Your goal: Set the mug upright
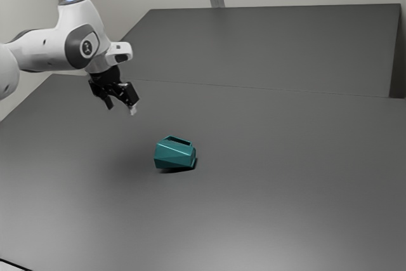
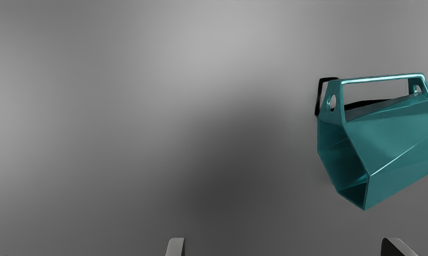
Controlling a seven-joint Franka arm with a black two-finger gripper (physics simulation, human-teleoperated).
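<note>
The teal mug [image 1: 175, 157] lies on its side on the grey bench [image 1: 254, 207], clear of the tool [image 1: 121, 110], its two fingers apart; the mark on the arm's round cap [image 1: 87, 47] is too small to read.

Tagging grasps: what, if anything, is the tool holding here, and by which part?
Nothing is held: the tool is open, and the teal mug lies on its side, apart from it.

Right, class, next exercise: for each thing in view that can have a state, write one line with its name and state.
Mug: lying on its side, not upright, mouth uncovered.
Handle: attached to the mug.
Gripper: open, clear of the mug.
Table: bearing the mug.
</note>
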